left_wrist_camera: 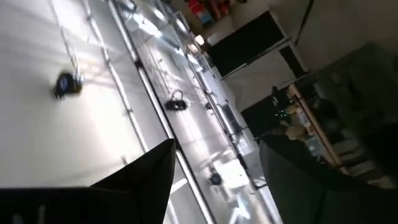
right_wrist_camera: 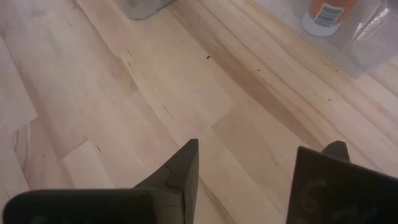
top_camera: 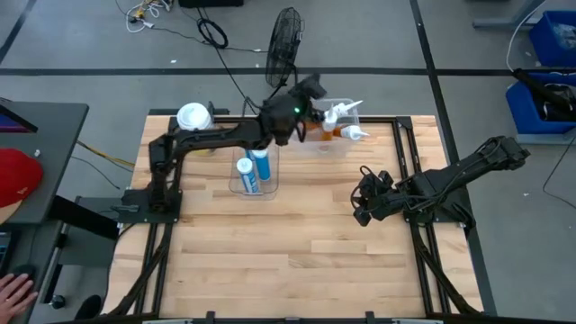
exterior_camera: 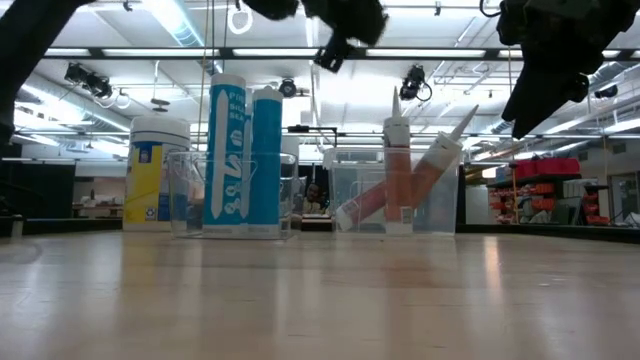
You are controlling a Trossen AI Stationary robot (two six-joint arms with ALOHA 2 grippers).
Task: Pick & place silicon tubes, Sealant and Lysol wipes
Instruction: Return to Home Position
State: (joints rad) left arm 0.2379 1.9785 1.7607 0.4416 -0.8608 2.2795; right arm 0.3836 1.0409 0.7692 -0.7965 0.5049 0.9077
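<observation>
Two tools, both empty, are shown with the sorting apparently finished. The left tool (left_wrist_camera: 217, 146) is raised above the right transparent bin (exterior_camera: 445, 205), its fingers set well apart around nothing and aimed sideways. The right tool (right_wrist_camera: 264, 149) is held low over bare tabletop (top_camera: 297, 252), only slightly open and touching nothing. The main hazard is judged to lie in the left arm's retreat. If it is swept back too low, the upright nozzles of the orange sealant (exterior_camera: 398, 175) or the tall blue silicon tubes (exterior_camera: 240, 160) in the left transparent bin (exterior_camera: 185, 200) could be clipped and a bin tipped. The Lysol wipes (exterior_camera: 155, 170) are stood on the tabletop beside that bin, outside it; contact between them cannot be judged.
</observation>
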